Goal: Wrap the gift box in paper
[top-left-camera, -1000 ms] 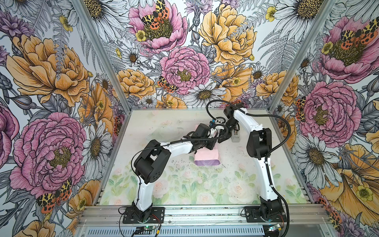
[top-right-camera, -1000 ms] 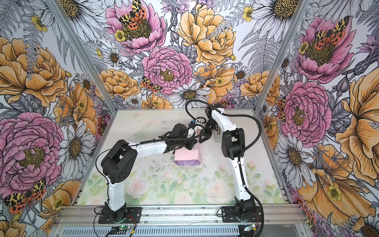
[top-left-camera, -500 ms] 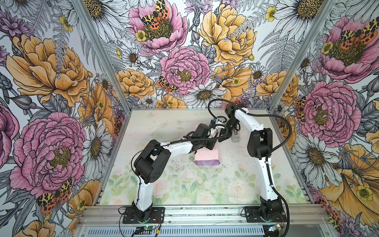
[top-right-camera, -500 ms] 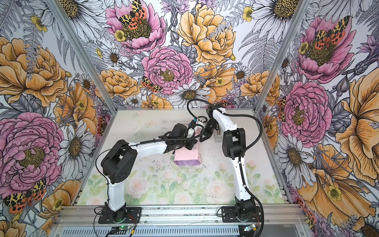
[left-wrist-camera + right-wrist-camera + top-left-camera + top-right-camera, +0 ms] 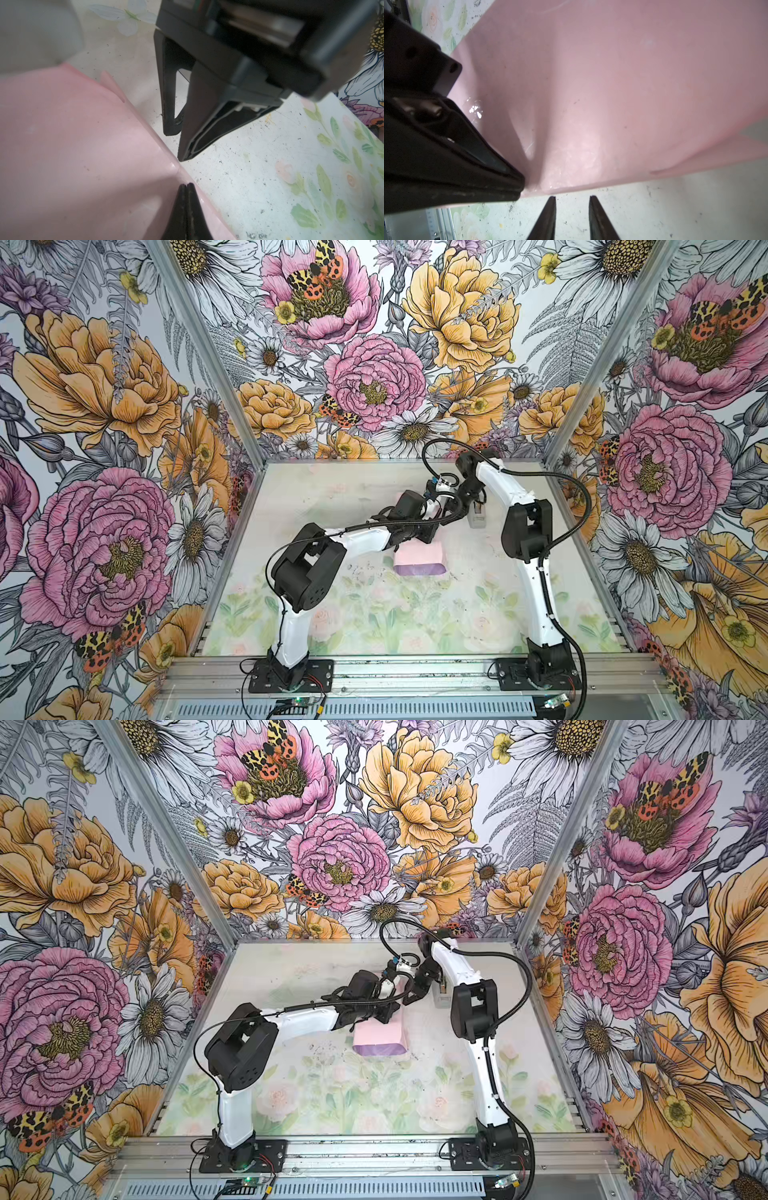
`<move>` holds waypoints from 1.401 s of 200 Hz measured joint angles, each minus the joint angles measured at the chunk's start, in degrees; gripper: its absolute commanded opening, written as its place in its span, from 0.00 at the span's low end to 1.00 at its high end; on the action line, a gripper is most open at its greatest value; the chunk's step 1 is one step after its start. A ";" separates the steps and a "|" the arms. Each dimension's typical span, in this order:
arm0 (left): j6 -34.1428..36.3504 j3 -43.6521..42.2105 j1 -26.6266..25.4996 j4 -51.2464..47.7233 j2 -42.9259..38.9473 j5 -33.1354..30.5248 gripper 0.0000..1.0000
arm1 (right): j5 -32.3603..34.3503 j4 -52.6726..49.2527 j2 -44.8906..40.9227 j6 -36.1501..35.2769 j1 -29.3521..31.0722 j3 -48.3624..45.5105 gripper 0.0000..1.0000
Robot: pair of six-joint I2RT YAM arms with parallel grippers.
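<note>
The paper (image 5: 612, 83) is smooth, faintly glossy; the table (image 5: 249, 187) matt, scuffed, speckled; the left gripper (image 5: 187, 185) matt black plastic.

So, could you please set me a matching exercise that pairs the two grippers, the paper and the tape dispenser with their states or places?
Things:
1. left gripper
2. right gripper
3. paper
4. dispenser

States or places:
A. pink face up, lilac along the near side
B. jaws apart, over bare table just off the paper's edge
C. grey, standing apart from the paper
D. shut, tips on the pink paper

Pairs: 1-D; 2-B; 3-A; 4-C
</note>
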 measured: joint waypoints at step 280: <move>-0.02 -0.79 0.26 -0.20 -0.70 -0.24 0.02 | -2.86 42.27 -30.91 28.48 -5.25 -43.87 0.26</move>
